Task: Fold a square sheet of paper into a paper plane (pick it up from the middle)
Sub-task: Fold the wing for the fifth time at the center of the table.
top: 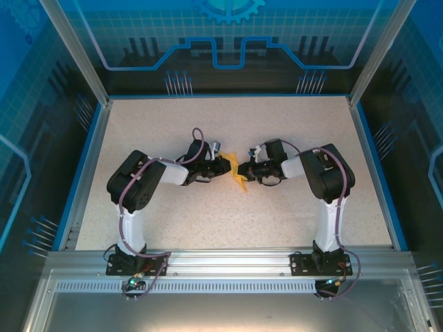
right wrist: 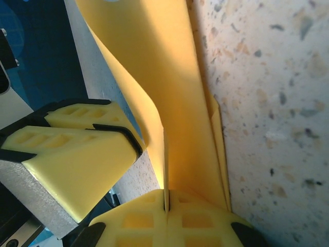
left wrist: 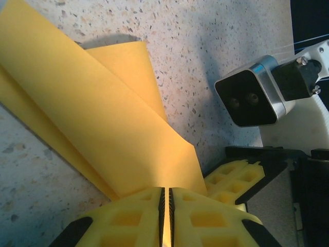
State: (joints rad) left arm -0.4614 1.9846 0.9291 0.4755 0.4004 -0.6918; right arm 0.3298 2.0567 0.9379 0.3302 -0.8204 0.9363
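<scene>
Speckled beige worktop (top: 208,214) sits inside blue enclosure walls (top: 41,138). Near its middle, a thin orange-yellow sheet of paper (top: 237,173), folded into creased layers, lies between the two arms. The left gripper (top: 225,164) is closing on one end and the right gripper (top: 248,170) pinches the other.

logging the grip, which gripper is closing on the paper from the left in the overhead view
The left gripper, on the arm bolted at bottom left; the right gripper meets the folded sheet of paper from the right.
</scene>
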